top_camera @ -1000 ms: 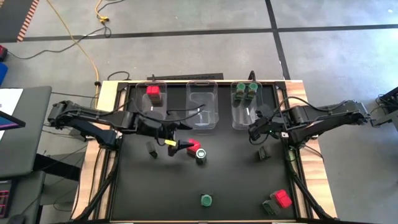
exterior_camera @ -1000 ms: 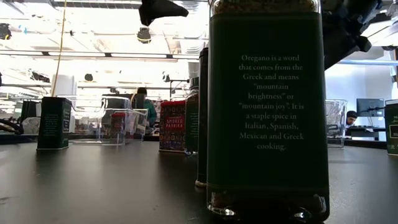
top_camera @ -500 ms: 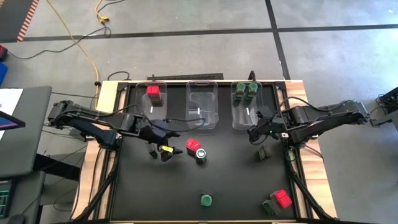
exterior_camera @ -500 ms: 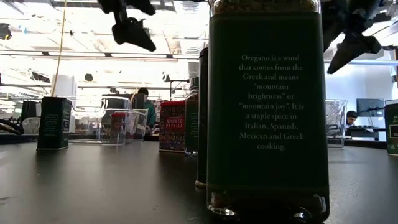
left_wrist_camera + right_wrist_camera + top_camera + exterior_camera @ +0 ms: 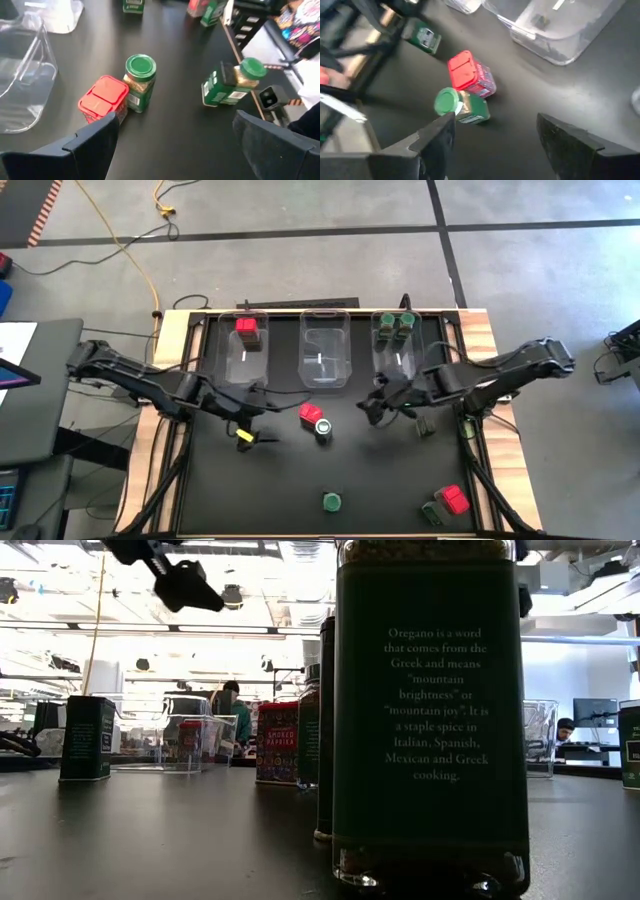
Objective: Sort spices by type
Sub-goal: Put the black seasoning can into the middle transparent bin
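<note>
L gripper fingers spread, empty; withdrawn toward bench's left since 1 s ago. R gripper, fingers spread, now brought in toward red-topped tin and green-lidded jar mid-bench, both unsorted. Handover of pick to R arm is judged likely.

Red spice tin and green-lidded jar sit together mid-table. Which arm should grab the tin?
Probably the right. In the high view the open right gripper faces the red tin and jar, nothing between. The open left gripper sits off to the other side.
</note>
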You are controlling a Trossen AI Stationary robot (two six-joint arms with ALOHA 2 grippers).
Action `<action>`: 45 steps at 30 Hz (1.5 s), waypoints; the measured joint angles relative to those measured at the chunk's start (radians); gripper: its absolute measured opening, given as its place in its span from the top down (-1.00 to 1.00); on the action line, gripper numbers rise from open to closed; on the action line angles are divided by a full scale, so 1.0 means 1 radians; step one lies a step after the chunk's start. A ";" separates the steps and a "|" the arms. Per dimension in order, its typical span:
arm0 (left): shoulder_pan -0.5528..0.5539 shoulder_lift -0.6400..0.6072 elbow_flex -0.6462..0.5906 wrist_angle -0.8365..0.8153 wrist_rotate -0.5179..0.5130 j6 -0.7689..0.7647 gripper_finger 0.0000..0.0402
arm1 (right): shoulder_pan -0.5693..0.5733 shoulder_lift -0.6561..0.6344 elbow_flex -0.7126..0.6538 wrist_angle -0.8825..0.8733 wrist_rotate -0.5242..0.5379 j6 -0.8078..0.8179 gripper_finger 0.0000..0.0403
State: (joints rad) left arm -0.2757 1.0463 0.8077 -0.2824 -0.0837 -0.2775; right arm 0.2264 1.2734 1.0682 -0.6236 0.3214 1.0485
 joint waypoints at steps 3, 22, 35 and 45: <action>-0.013 -0.080 -0.042 0.003 0.000 -0.002 -0.87 | -0.021 0.101 0.129 -0.192 -0.006 0.022 -0.52; -0.060 -0.235 -0.079 -0.058 -0.003 -0.022 -0.87 | 0.059 0.237 0.137 -0.832 -0.301 0.370 -0.50; -0.060 -0.235 -0.079 -0.067 -0.022 -0.027 -0.87 | 0.117 0.059 -0.062 -0.732 -0.353 0.688 -0.50; -0.060 -0.235 -0.079 -0.063 -0.030 -0.040 -0.87 | 0.121 0.081 -0.135 -0.721 -0.378 0.705 -0.50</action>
State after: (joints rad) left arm -0.3355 0.8112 0.7292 -0.3459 -0.1135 -0.3171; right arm 0.3477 1.3540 0.9336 -1.3446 -0.0568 1.7538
